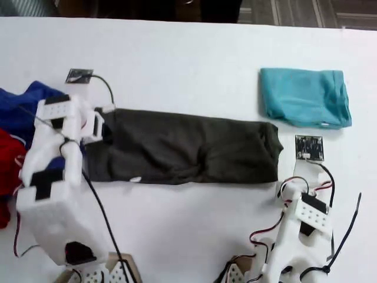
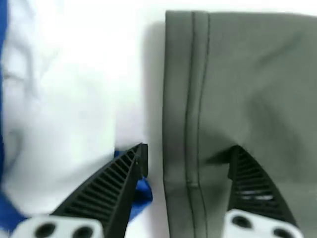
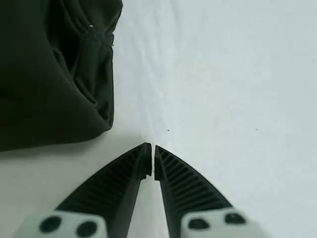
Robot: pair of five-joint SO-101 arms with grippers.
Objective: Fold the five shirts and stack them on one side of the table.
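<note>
- Left pincer (image 2: 189,157): jaws spread wide, holding nothing. One finger stands over the dark shirt (image 2: 247,74), the other over bare worktop (image 2: 74,74). The shirt's stitched hem edge lies between them.
- A fold of the blue shirt (image 1: 23,103) lies just beside the outer finger, apart from the dark shirt.
- Right pincer (image 3: 151,154): jaws closed tip to tip on nothing, above bare worktop. The opposite end of the dark shirt lies near it, off to one side and not touching.
- The dark shirt lies flat as a long band, running from the left pincer across to the right pincer.
- Step in hand, as judged: lengthwise folds complete, end-over-end fold pending.
- Next move, as judged: lower the left pincer, close it on the hem edge through all layers, then carry that end toward the right pincer. Keep the blue shirt out of the grasp.
- Beyond the right pincer lies the teal shirt (image 1: 305,97), already folded.
- To the left of the left pincer, the red shirt (image 1: 7,159) lies bunched against the blue shirt, unfolded.
</note>
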